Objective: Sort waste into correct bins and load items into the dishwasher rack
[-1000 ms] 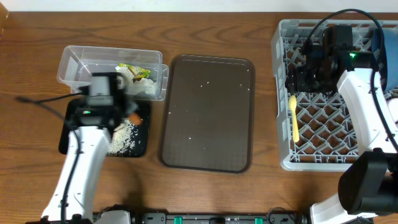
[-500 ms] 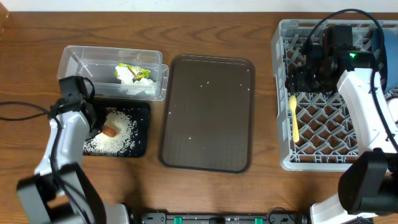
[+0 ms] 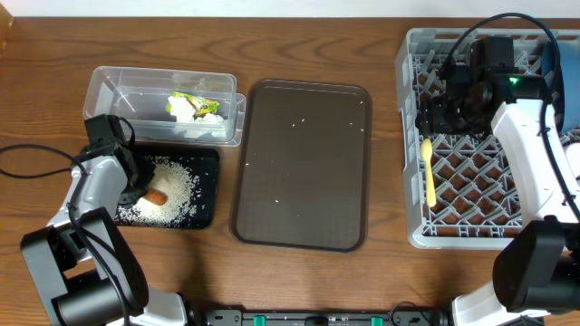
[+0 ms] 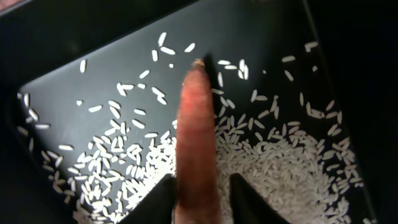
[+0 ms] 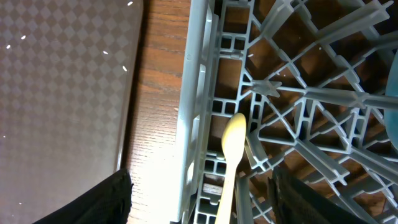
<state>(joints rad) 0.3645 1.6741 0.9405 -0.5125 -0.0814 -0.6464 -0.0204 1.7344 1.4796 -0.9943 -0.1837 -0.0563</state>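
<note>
The orange carrot piece [image 4: 196,137] lies on the shallow black tray [image 4: 93,50] among loose white rice [image 4: 280,180]. My left gripper [image 4: 202,178] is open around it, the left finger against it and the right finger a little apart. In the overhead view the carrot [image 3: 159,196] and rice [image 3: 178,192] lie in the black tray [image 3: 208,172] beside the left gripper [image 3: 139,188]. The clear tub [image 3: 118,86] holds crumpled wrappers [image 3: 192,107]. My right gripper [image 5: 200,180] is open above the grey rack's [image 5: 199,93] left wall. The pale yellow spoon [image 5: 231,155] lies in the rack [image 3: 471,181].
The dark brown serving tray [image 3: 304,163] lies mid-table with a few rice grains on it. A dark blue bowl [image 3: 566,81] sits at the rack's right edge. A black cable trails left of the left arm.
The left arm swung from above the tray to its left side. The carrot came down from the tray's upper right onto the rice. The right arm has not moved.
</note>
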